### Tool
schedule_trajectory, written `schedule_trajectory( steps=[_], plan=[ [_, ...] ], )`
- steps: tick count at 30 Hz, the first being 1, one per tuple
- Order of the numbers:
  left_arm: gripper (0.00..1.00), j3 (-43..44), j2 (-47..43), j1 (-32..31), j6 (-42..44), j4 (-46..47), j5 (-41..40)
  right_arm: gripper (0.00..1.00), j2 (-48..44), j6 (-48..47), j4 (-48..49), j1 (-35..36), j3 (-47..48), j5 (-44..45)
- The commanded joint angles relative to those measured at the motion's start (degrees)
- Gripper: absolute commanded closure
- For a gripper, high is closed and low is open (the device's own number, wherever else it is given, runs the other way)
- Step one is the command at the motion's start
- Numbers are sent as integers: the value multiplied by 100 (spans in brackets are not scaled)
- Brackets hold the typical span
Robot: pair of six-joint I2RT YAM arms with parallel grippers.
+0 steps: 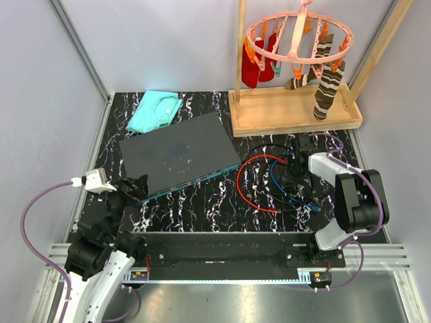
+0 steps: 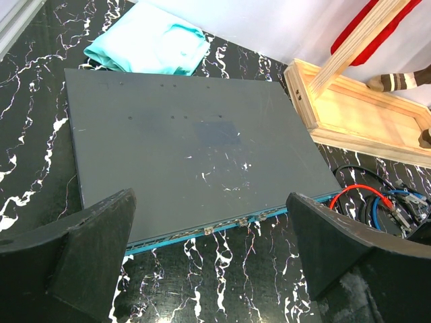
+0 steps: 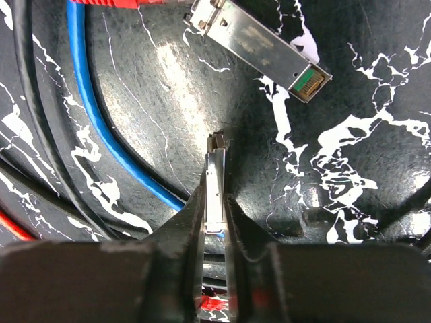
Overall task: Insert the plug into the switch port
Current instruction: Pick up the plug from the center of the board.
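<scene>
Most remains undone: right gripper (image 3: pixel 215 202) pinches the plug (image 3: pixel 215 176) among cables (image 3: pixel 87 108), well apart from the switch (image 1: pixel 178 151). Left gripper (image 2: pixel 212 259) hangs wide open beside the switch's teal port edge.

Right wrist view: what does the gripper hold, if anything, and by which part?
The right gripper pinches a silver plug by its flat sides, at the near end; the far tip sticks out beyond the fingers.

We count one switch (image 1: pixel 180 153), one cloth (image 1: pixel 155 111) far left, several plugs (image 3: pixel 259 42), three cables (image 3: pixel 81 87) (red, blue, black) and one hanger (image 1: pixel 294 48) far right.
</scene>
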Motion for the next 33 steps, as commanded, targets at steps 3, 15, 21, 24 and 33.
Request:
schedule_trajectory(
  steps=[3, 15, 21, 24, 33],
  plan=[
    [1, -2, 96, -41, 21, 265, 75, 88, -245, 74, 203, 45, -32, -11],
    [1, 103, 1123, -50, -40, 1047, 1409, 96, -1405, 504, 1693, 851, -128, -1988],
    [1, 305, 2424, -41, -400, 1732, 2754, 96, -1230, 1136, 3888, 1872, -479, -2963],
    [1, 331, 3021, -58, -681, 2128, 3273, 96, -976, 1593, 5110, 2242, -603, -3456],
    [1, 419, 4156, -216, -1516, 3104, 3776, 96, -105, 2087, 6566, 3007, -384, -3940]
  ],
)
